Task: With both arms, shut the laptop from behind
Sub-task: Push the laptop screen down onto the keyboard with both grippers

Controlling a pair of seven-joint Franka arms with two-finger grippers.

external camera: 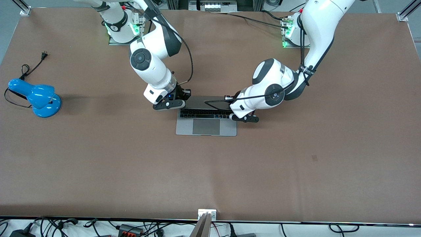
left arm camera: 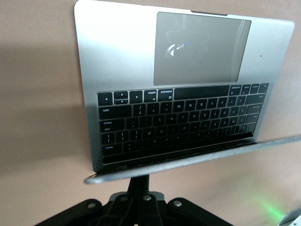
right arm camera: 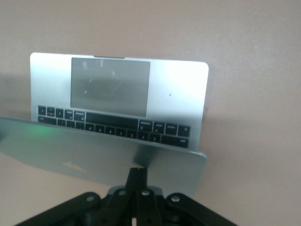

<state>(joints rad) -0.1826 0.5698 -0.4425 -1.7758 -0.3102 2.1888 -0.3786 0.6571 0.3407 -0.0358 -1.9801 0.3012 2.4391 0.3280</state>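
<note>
While the laptop (external camera: 206,119) sits half-open at the frame's centre on the brown table (external camera: 296,164), the right gripper (external camera: 179,98) and left gripper (external camera: 234,106), both with fingers pressed together and holding nothing, press its lid's two ends. Bare tabletop surrounds it; a blue lamp (external camera: 36,97) stands at the frame's left edge.

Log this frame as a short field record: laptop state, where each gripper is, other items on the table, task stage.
laptop: laptop partly open, lid tilted over the keyboard, trackpad uncovered
right gripper: right gripper shut, against the back of the lid at the right arm's end
left gripper: left gripper shut, at the lid's edge near the left arm's end
other items: blue desk lamp with unplugged cord, toward the right arm's end of the table
task stage: lid not yet down
</note>
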